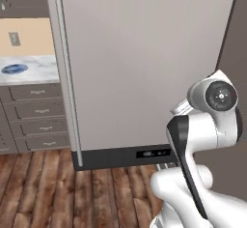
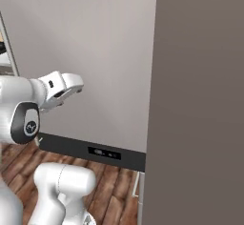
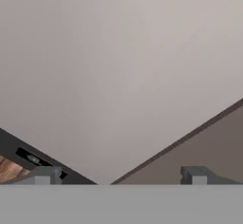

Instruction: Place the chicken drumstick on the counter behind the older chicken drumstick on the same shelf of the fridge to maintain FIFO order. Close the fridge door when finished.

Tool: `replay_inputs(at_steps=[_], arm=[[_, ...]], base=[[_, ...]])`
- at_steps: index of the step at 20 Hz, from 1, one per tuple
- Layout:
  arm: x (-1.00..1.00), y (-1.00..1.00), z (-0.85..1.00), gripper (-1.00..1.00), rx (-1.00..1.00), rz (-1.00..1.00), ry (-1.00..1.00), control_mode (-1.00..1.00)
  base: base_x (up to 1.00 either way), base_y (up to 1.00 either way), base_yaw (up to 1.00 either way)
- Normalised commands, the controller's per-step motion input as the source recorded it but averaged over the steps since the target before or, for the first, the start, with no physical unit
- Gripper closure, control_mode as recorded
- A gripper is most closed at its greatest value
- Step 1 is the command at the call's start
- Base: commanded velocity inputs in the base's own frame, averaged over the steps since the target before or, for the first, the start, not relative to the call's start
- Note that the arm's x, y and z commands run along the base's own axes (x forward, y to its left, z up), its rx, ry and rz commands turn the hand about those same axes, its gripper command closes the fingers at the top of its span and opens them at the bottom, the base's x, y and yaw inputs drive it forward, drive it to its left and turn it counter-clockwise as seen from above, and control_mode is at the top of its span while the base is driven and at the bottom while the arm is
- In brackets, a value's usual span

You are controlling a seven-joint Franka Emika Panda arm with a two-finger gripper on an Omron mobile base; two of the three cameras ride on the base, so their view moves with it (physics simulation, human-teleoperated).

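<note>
The fridge door [image 1: 144, 63] is a tall silver-grey panel, shut flush, with its long bar handle [image 1: 66, 77] along the left edge. The shelf is hidden behind it, and the chicken drumstick is out of view. To the left, the white marble counter [image 1: 38, 70] carries a small blue dish [image 1: 14, 68]. My gripper [image 3: 120, 175] faces the lower part of the door [image 3: 118, 66] at close range. Its two fingertips [image 3: 45, 174] stand wide apart with nothing between them. My white hand [image 2: 64, 86] hovers just short of the door [image 2: 95, 43].
A grey-brown cabinet panel [image 2: 200, 100] stands hard against the fridge's right side. Drawers [image 1: 38, 121] with silver pulls sit under the counter. The fridge's dark base strip [image 1: 125, 155] meets the wooden floor [image 1: 58, 193].
</note>
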Motion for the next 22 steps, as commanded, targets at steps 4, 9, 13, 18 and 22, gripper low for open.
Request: replay_inputs(at_steps=[4, 9, 13, 18, 22], arm=[[0.71, 0.0, -0.27, -1.0, -0.01, 0.0, 0.0, -1.0], [0.54, -0.02, -0.11, -1.0, 0.0, -0.06, 0.0, -1.0], [0.37, -0.01, -0.06, -1.0, -0.01, -0.11, -0.02, -1.0], [0.34, -0.06, -0.05, -1.0, -0.02, -0.12, -0.03, -1.0], [0.36, -0.13, -0.09, -1.0, -0.02, -0.11, -0.01, -1.0]], base=[[0.0, 0.0, 0.0], [0.0, 0.0, 0.0], [0.0, 0.0, 0.0], [0.0, 0.0, 0.0], [0.0, 0.0, 0.0]])
